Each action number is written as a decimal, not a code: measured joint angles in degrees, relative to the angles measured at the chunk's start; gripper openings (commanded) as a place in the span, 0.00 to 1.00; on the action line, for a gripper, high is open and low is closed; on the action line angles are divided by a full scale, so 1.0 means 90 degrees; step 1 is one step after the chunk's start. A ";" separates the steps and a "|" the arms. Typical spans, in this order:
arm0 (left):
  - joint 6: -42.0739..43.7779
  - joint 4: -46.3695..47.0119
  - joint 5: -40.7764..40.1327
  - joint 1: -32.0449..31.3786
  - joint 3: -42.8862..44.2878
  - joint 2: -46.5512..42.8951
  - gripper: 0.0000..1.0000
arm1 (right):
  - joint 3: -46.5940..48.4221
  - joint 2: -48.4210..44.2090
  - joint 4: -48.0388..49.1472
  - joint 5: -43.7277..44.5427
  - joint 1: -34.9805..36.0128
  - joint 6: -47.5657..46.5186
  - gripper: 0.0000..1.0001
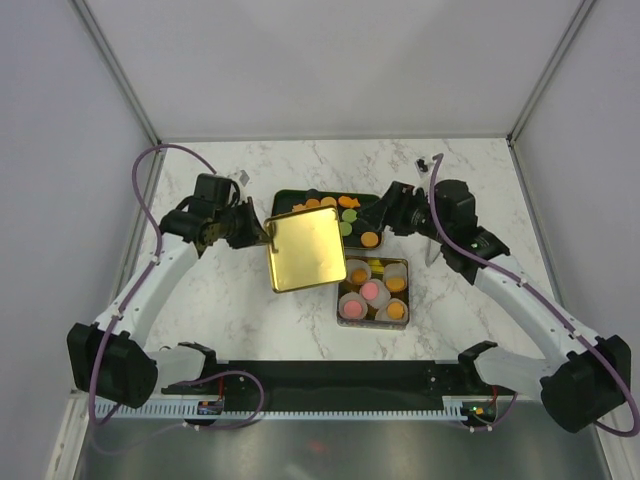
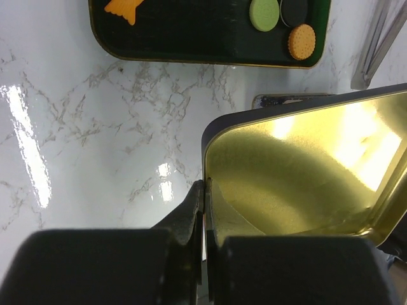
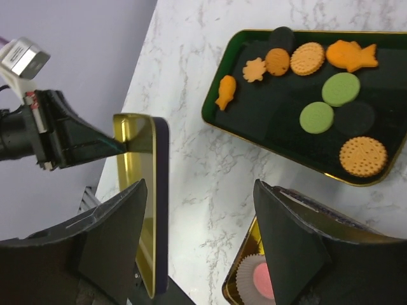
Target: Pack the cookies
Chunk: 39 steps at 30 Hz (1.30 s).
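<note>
Several cookies (image 1: pixel 330 204) lie in a dark tray (image 1: pixel 284 198) at the back: orange fish (image 3: pixel 351 54), green rounds (image 3: pixel 340 89) and orange rounds (image 3: pixel 363 155). In front of it a gold tin (image 1: pixel 372 320) holds paper cups with pink (image 1: pixel 369 290) and orange cookies (image 1: pixel 396 310). My left gripper (image 2: pixel 205 189) is shut on the rim of the tin's gold lid (image 2: pixel 299 171), holding it tilted over the table (image 1: pixel 306 248). My right gripper (image 3: pixel 200 216) hovers open over the tray's near right corner (image 1: pixel 382 215). The lid's edge (image 3: pixel 156 203) stands just inside its left finger (image 3: pixel 121 235), with nothing held.
Grey walls close the marble table (image 1: pixel 230 300) on both sides and at the back. A small dark camera (image 1: pixel 422 163) sits on my right wrist. The tin's corner with a pink cookie in a cup (image 3: pixel 262 279) shows under my right finger (image 3: pixel 289 244).
</note>
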 measured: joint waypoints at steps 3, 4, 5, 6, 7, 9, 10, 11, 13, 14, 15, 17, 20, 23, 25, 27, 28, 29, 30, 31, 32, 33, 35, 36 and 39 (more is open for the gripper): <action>-0.0019 0.0112 0.0034 -0.0049 -0.0002 0.0126 0.02 | 0.0015 0.0109 0.0061 -0.0185 0.0233 -0.0053 0.78; -0.0022 0.0153 0.0036 -0.0085 -0.0002 0.0177 0.02 | 0.0017 0.0197 0.0058 -0.0209 0.0347 -0.0083 0.79; -0.0027 0.0194 0.0041 -0.0134 -0.0002 0.0231 0.02 | 0.0019 0.0296 0.0058 -0.0245 0.0471 -0.0119 0.79; -0.0041 0.0221 0.0051 -0.0189 -0.0002 0.0274 0.02 | 0.0022 0.0396 0.0053 -0.0270 0.0585 -0.0146 0.79; -0.0056 0.0243 0.0061 -0.0260 -0.0002 0.0311 0.02 | 0.0022 0.0498 0.0046 -0.0299 0.0680 -0.0172 0.78; -0.0083 0.0308 0.0085 -0.0379 -0.0002 0.0362 0.02 | 0.0022 0.0656 0.0041 -0.0335 0.0780 -0.0202 0.78; -0.0097 0.0345 0.0112 -0.0437 -0.0002 0.0376 0.02 | 0.0022 0.0738 0.0039 -0.0340 0.0787 -0.0228 0.78; -0.0114 0.0367 0.0124 -0.0488 -0.0002 0.0379 0.02 | 0.0032 0.0811 0.0036 -0.0340 0.0784 -0.0245 0.78; -0.0136 0.0423 0.0131 -0.0556 -0.0002 0.0379 0.02 | 0.0061 0.0962 0.0036 -0.0362 0.0782 -0.0284 0.76; -0.0155 0.0481 0.0129 -0.0612 -0.0002 0.0381 0.02 | 0.0095 0.1037 0.0036 -0.0389 0.0780 -0.0284 0.74; -0.0163 0.0525 0.0126 -0.0639 -0.0002 0.0381 0.02 | 0.0141 0.1117 0.0039 -0.0427 0.0780 -0.0287 0.70; -0.0202 0.0646 0.0117 -0.0743 -0.0002 0.0384 0.02 | 0.0248 0.1260 0.0041 -0.0500 0.0780 -0.0277 0.63; -0.0248 0.0840 0.0070 -0.0967 -0.0002 0.0410 0.03 | 0.0403 0.1416 0.0039 -0.0619 0.0780 -0.0267 0.47; -0.0255 0.0969 -0.0095 -0.1124 -0.0015 0.0437 0.22 | 0.0491 0.1416 -0.0029 -0.0624 0.0780 -0.0253 0.24; -0.0262 0.1093 -0.0214 -0.1171 -0.0087 0.0435 0.39 | 0.0593 0.1413 -0.0095 -0.0644 0.0770 -0.0216 0.06; -0.0282 0.1214 -0.0287 -0.1171 -0.0163 0.0410 0.70 | 0.0658 0.1413 -0.0163 -0.0670 0.0770 -0.0170 0.00; -0.0274 0.1275 -0.0355 -0.1173 -0.0199 0.0362 0.76 | 0.0685 0.1413 -0.0214 -0.0697 0.0765 -0.0141 0.00; -0.0226 0.1321 -0.0410 -0.1173 -0.0221 0.0304 0.84 | 0.0719 0.1413 -0.0262 -0.0704 0.0746 -0.0134 0.00; -0.0165 0.1341 -0.0471 -0.1175 -0.0228 0.0233 0.86 | 0.0770 0.1416 -0.0345 -0.0724 0.0736 -0.0107 0.00; -0.0117 0.1379 -0.0549 -0.1175 -0.0228 0.0117 0.87 | 0.0831 0.1418 -0.0408 -0.0765 0.0699 -0.0073 0.00; -0.0029 0.1435 -0.0602 -0.1180 -0.0231 -0.0029 0.88 | 0.0906 0.1426 -0.0476 -0.0811 0.0651 -0.0039 0.00; 0.0090 0.1528 -0.0665 -0.1192 -0.0233 -0.0202 0.89 | 0.1008 0.1460 -0.0542 -0.0877 0.0580 0.0005 0.00; 0.0379 0.1790 -0.0809 -0.1328 -0.0287 -0.0619 0.89 | 0.1277 0.1605 -0.0644 -0.1052 0.0384 0.0114 0.00; 0.0542 0.1921 -0.0879 -0.1460 -0.0330 -0.0867 0.89 | 0.1443 0.1710 -0.0709 -0.1137 0.0272 0.0163 0.00; 0.1112 0.2361 -0.1161 -0.2147 -0.0444 -0.1545 0.90 | 0.1984 0.2127 -0.0923 -0.1338 -0.0097 0.0304 0.00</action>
